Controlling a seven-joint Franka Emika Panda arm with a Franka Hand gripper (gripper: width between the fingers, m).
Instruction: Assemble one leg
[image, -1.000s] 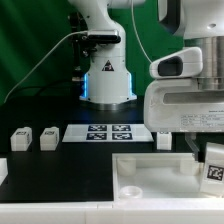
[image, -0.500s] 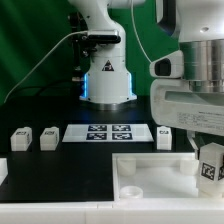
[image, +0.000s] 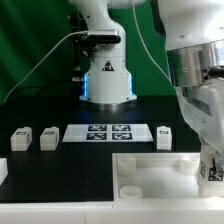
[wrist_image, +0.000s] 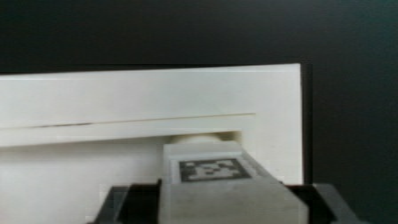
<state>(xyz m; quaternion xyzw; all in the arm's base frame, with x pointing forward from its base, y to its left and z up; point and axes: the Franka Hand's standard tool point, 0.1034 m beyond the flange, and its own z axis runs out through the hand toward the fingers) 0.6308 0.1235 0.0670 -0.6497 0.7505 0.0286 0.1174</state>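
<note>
The leg (wrist_image: 212, 166), a small white square-sectioned post bearing a black-and-white tag, is seen in the wrist view gripped between the two dark fingers of the tool (wrist_image: 215, 196), which is clenched on its flanks. In the exterior view the leg (image: 211, 168) is seen only in part, at that view's right edge, low over the right side of the large white panel (image: 150, 180) that lies on the table (image: 40, 165); whether it touches the panel cannot be told. The leg is judged to be light, rigid plastic with smooth, possibly slippery faces, so a firm hold on two opposite flat sides, near the tagged end, is judged best, with the other end left free for seating. Three more legs (image: 19, 139) (image: 48, 138) (image: 165, 137) lie on the table beside the marker board (image: 106, 133), well apart from the held one.
</note>
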